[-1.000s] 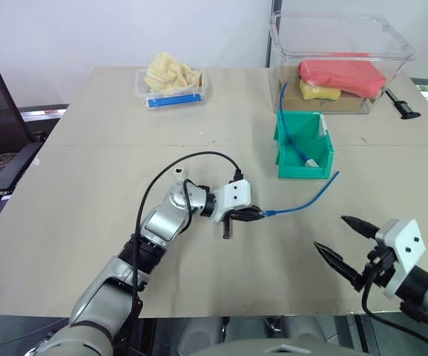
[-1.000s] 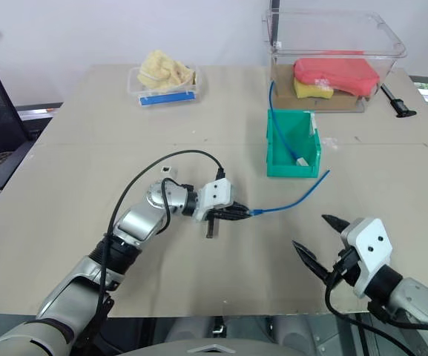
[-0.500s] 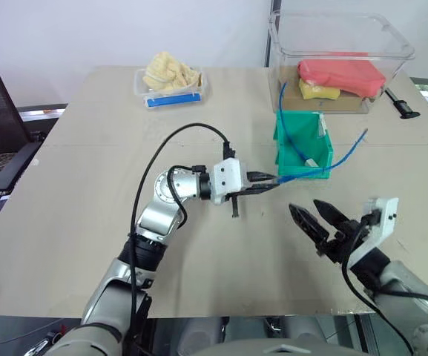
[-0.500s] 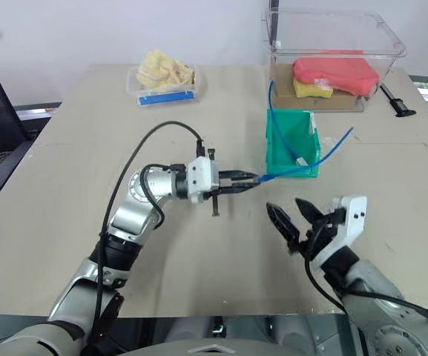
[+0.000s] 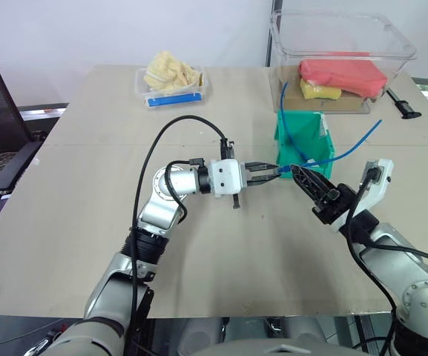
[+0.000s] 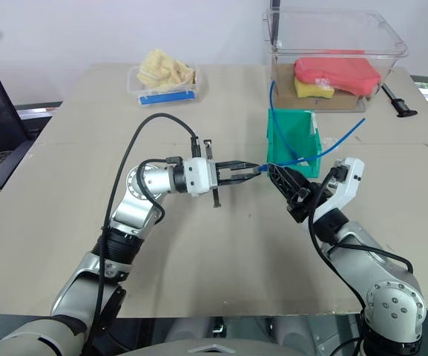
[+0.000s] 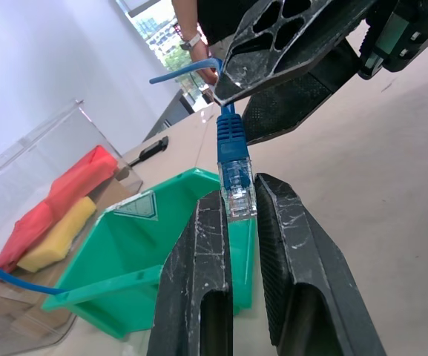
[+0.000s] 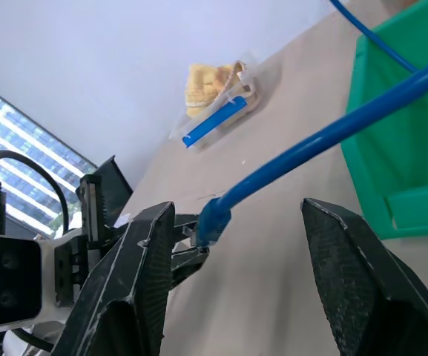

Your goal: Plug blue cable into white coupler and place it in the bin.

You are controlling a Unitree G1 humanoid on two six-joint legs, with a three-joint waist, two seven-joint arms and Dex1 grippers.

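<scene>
Bright blue cable (image 7: 231, 138) ends in a clear plug (image 7: 236, 190); teal-green bin (image 5: 303, 145) lies at 12 o'clock from it. Black fingers (image 7: 288, 252) with whitish scuffs on the left gripper (image 5: 268, 170), its housing white. At 1 o'clock, a clear tub (image 5: 343, 52) holds red and yellow blocks. Table (image 5: 73, 193) plain beige
</scene>
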